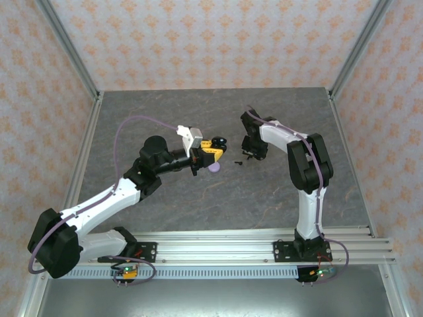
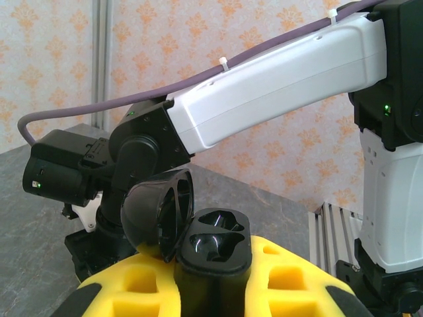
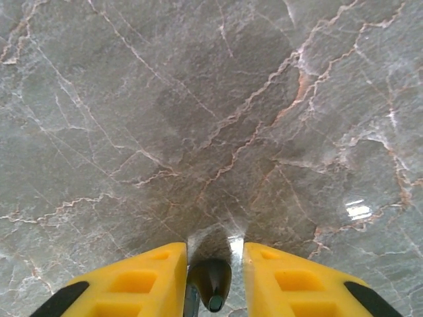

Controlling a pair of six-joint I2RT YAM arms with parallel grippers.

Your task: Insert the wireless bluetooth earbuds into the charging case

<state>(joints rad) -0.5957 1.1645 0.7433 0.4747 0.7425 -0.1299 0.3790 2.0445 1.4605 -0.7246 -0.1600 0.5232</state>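
Left tool (image 2: 213, 294) holds open, empty case (image 2: 213, 246) — right tool (image 3: 215, 256) closes on black earbud (image 3: 211, 279).

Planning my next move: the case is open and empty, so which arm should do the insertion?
Right. The right gripper is still closing on a dark earbud between its fingers, not yet ready to deliver. The left gripper is occupied holding the open, empty charging case, so it should just present it.

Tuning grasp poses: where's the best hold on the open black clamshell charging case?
Black clamshell charging case: pinch the lower body across its sides, approaching from its base, away from the open lid. That probably keeps lid and both wells clear.
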